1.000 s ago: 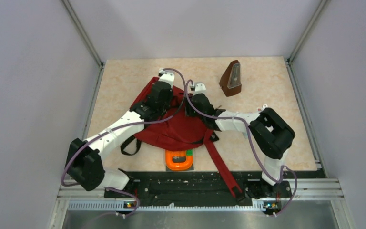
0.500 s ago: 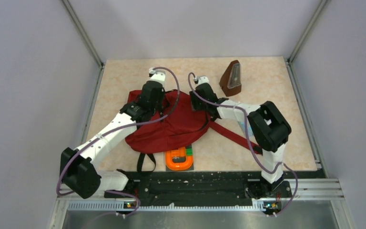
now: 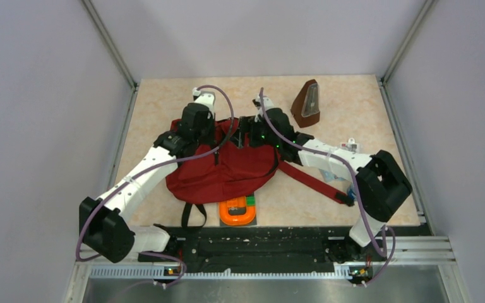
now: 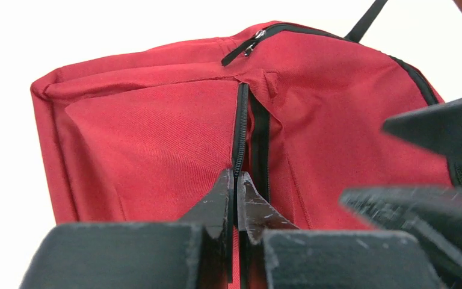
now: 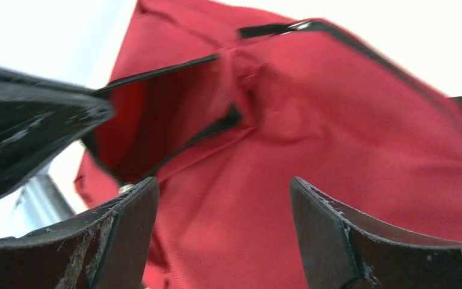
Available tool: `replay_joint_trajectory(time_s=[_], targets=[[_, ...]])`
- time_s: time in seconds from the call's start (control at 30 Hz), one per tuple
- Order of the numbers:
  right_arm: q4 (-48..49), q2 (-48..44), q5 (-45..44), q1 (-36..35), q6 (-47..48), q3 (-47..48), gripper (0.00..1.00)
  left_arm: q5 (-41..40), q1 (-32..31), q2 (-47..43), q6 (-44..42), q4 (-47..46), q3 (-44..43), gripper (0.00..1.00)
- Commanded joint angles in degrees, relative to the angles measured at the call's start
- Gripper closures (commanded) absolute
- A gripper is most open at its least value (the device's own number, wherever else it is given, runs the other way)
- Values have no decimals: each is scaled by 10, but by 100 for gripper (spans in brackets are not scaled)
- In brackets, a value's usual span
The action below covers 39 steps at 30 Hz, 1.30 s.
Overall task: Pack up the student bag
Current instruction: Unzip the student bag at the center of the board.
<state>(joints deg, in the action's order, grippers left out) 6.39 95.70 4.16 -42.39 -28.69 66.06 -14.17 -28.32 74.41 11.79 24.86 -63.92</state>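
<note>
Several loose items sit outside the student bag, so treat packing as not yet begun; the step in hand appears to be opening the bag.

Read the scene left to right:
- **Left side:** The left gripper has its jaws pinched closed on the bag's black zipper edge, near the middle of the bag's opening.
- **Middle:** The bag lies mid-tabletop. An orange-rimmed case sits just at its near edge.
- **Right side:** The right gripper hovers over the far-right corner with its jaws spread open, holding nothing. A gap in the zipper shows below it.
- **Far right:** A brown wedge-shaped object stands well apart.

Compared with half a second ago, the right arm's elbow has swung outward and nearer, while the bag has barely shifted. Compared with one second ago, the bag has turned, and its long strap now lies to the right.
</note>
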Motion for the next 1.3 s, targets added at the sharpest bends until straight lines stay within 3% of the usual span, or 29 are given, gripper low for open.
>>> replay_joint_trajectory(time_s=[0.0,0.13,0.37,0.8,1.13,1.27], targets=[[57,18,56,-40,-78,9,23,47,2,-28,9,-44,-4,100],[103,43,104,-55,-137,1,33,54,2,-27,9,-44,-2,100],[124,81,65,-62,-159,-16,40,65,2,-27,11,-46,1,100],[224,38,55,-40,-218,-106,37,50,2,-27,8,-44,2,100],[303,49,92,-28,-278,-125,38,70,2,-21,10,-47,2,100],[294,75,110,-28,-286,-94,36,74,2,-21,11,-46,2,100]])
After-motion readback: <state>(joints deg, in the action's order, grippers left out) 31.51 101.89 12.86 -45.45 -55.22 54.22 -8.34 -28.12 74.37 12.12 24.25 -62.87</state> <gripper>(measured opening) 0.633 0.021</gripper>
